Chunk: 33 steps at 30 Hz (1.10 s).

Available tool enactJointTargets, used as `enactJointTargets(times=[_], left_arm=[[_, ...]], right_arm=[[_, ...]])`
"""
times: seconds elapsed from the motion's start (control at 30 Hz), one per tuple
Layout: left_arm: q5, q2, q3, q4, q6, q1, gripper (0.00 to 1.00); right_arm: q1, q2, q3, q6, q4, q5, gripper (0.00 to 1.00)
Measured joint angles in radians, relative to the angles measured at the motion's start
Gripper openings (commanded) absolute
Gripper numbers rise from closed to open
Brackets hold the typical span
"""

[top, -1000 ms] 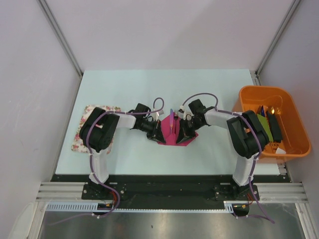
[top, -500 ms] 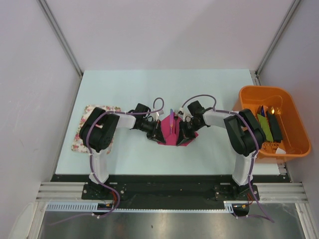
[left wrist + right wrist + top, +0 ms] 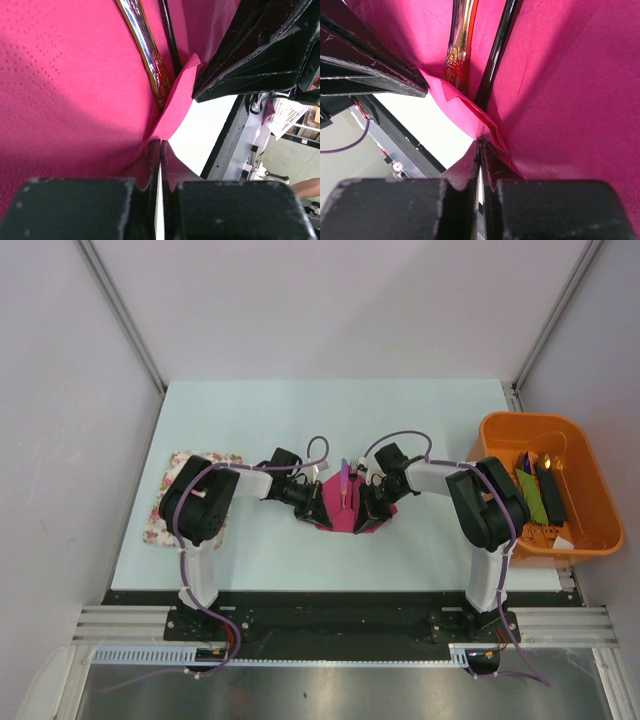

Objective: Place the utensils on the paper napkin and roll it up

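Note:
The magenta paper napkin (image 3: 346,514) lies mid-table with both its side edges lifted between the two arms. On it lie the utensils (image 3: 345,478), a purple stick with a pale end pointing away. Up close, a shiny utensil (image 3: 148,52) and a dark one (image 3: 169,35) rest in the napkin's (image 3: 60,100) fold. My left gripper (image 3: 322,504) (image 3: 161,143) is shut on the napkin's left edge. My right gripper (image 3: 366,506) (image 3: 481,144) is shut on the right edge of the napkin (image 3: 570,90), beside the shiny utensil (image 3: 457,47) and the dark one (image 3: 498,50).
An orange tub (image 3: 500,426) with green and black clutter stands at the right table edge. A floral cloth mat (image 3: 156,524) lies at the left, partly under the left arm. The two grippers' black fingers nearly face each other across the napkin.
The right arm's elbow has shifted a little left and its jaws have stayed shut. The left arm and the utensils have stayed put.

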Motion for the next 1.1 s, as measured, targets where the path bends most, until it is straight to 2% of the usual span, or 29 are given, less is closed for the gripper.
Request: enactJointTargets(times=[0.57,1.1], left_arm=[[0.008,0.000,-0.007,0.005,-0.001,0.013,0.02],[0.008,0.000,-0.008,0.008,-0.008,0.013,0.00]], right_arm=[[0.020,-0.039,0.003,-0.075,-0.023,0.098,0.07],[0.008,-0.135,-0.072,-0.156,-0.013,0.199,0.10]])
